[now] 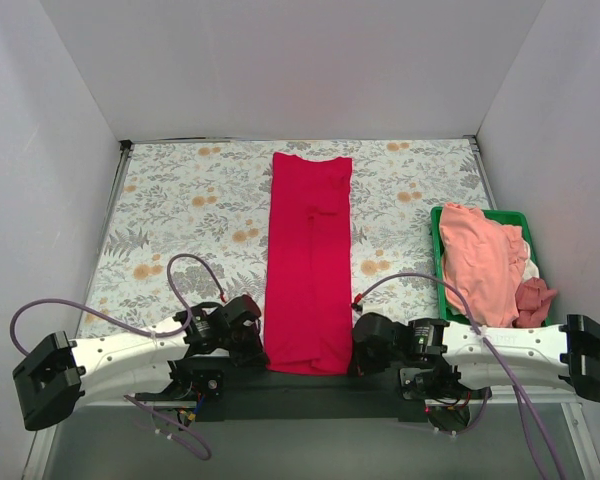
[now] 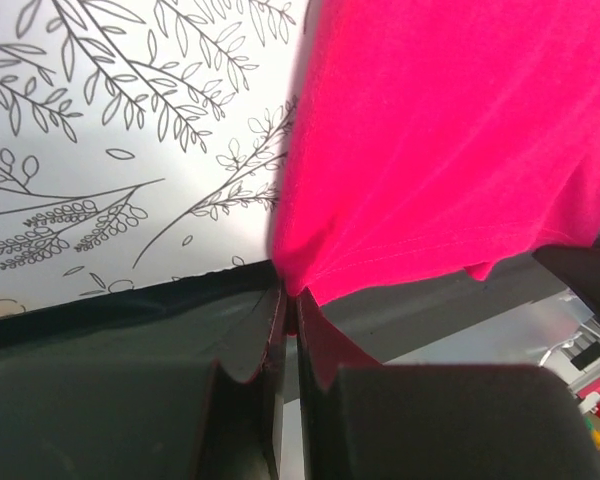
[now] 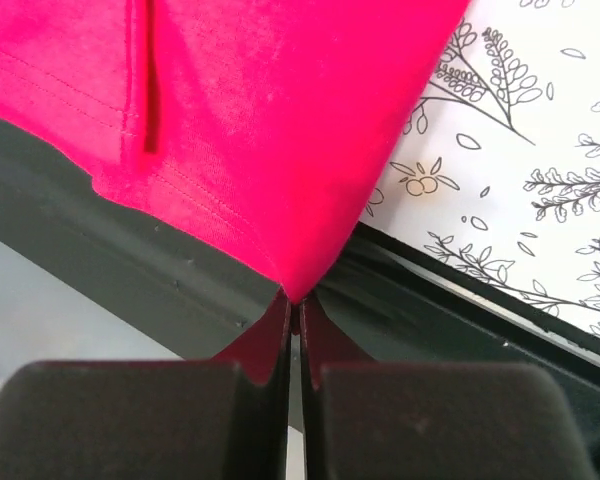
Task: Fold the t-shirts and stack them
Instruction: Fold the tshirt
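Note:
The crimson red t-shirt [image 1: 309,260] lies folded into a long narrow strip down the middle of the floral table. My left gripper [image 1: 261,352] is shut on its near left corner [image 2: 298,268]. My right gripper [image 1: 356,356] is shut on its near right corner [image 3: 302,270]. Both corners are pinched between the jaws over the black strip at the table's near edge. The salmon pink t-shirt [image 1: 480,260] and the maroon-pink t-shirt [image 1: 533,300] lie crumpled in the green bin [image 1: 436,240] at the right.
The floral tablecloth [image 1: 180,220] spreads left and right of the red shirt. A black strip [image 1: 310,390] runs along the near edge between the arm bases. White walls close the table on three sides.

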Tool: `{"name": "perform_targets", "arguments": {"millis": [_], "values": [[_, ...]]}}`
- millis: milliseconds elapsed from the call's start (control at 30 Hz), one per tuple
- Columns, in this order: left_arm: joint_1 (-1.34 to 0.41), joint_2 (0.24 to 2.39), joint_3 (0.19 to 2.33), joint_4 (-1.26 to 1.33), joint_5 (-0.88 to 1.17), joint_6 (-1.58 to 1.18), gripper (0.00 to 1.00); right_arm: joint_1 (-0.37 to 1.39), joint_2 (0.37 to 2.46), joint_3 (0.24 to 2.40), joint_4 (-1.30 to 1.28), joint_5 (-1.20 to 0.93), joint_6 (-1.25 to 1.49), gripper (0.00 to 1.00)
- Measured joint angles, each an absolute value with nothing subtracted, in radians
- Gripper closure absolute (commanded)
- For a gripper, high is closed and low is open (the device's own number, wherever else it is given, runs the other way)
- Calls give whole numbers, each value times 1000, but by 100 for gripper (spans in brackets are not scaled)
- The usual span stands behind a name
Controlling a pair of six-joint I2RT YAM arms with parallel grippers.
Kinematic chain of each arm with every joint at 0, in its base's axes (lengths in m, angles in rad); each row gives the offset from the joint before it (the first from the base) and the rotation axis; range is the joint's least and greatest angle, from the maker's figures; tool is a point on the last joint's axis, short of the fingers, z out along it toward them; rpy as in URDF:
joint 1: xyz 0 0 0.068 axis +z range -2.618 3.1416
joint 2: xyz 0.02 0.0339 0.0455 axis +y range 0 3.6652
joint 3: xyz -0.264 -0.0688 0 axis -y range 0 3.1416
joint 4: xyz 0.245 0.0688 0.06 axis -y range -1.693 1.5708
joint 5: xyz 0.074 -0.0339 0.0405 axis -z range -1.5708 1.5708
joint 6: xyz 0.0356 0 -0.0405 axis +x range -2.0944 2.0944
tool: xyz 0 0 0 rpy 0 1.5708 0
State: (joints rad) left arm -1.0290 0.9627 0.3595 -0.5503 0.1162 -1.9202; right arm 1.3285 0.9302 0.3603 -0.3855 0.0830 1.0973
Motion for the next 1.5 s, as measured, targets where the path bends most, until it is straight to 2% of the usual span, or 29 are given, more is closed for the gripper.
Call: {"name": "perform_targets", "arguments": {"millis": [167,300,567,967,1500], "values": [[-1031,947,369,-552,106,-1925,100,1336,929,372,-398,145,1072,99],[-1032,1025,492,-582,30,-1908,100,1309,920,435,-418,221,1006,99],[-965,1159,765,-582,-105,-1838,100,1045,932,590,-417,257,783,99],[-689,1381,975,-506,-98,-1679,100,756,1234,894,-354,203,495,99],[-476,1726,1224,-466,-36,-1560,100,533,1575,1112,-278,31,396,99]]}}
